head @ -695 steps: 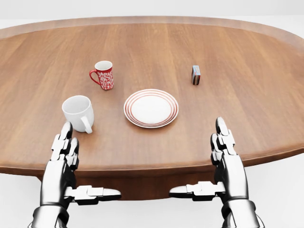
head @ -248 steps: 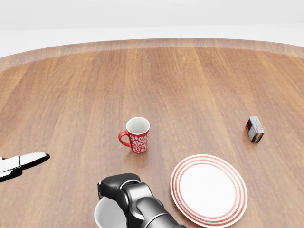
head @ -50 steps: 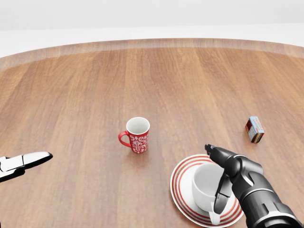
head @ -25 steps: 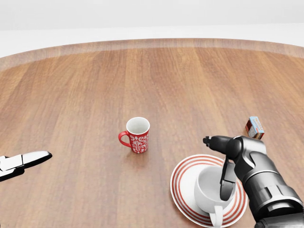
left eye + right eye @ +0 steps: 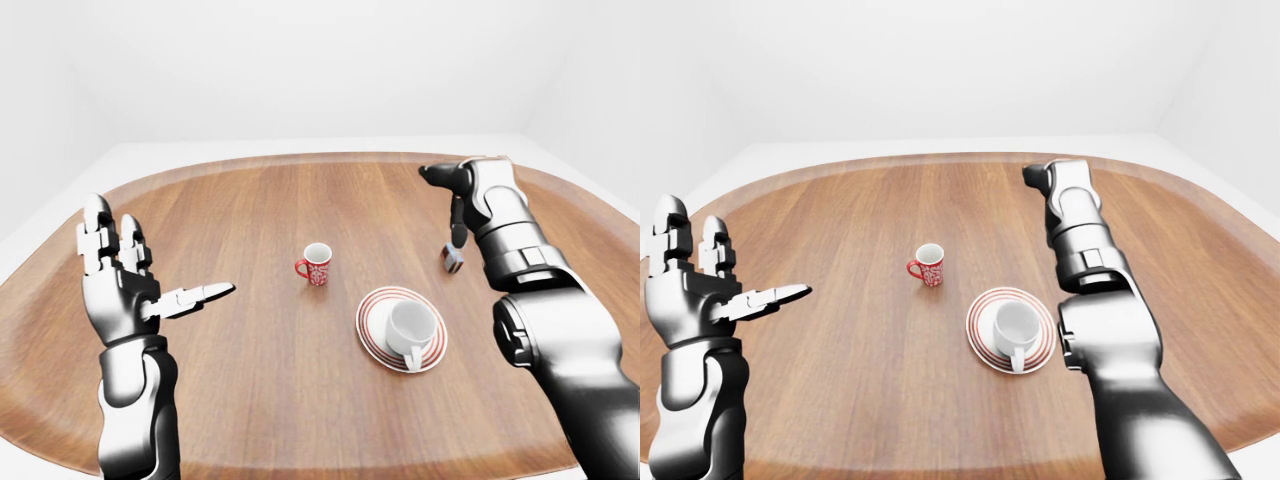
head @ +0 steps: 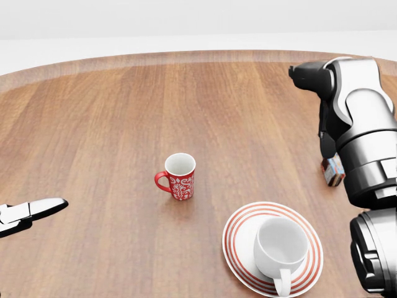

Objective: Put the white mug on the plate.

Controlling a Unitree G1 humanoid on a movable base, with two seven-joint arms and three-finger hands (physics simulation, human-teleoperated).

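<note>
Head view, white mug [image 6: 280,247] inside plate [image 6: 239,234] rim, handle overhanging

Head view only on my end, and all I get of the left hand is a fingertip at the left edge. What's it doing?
Observer: In the left-eye view the left hand is raised over the left side of the table, fingers spread, holding nothing.
Operator: Right hand clear of the white mug?
Observer: Yes. The right hand is open and empty, just above the small box in the left-eye picture. It is well apart from the white mug, which stands upright on the plate.
Operator: Anything outside my frame?
Observer: The eye views show the whole oval table. The only other thing on it is the red mug.
</note>
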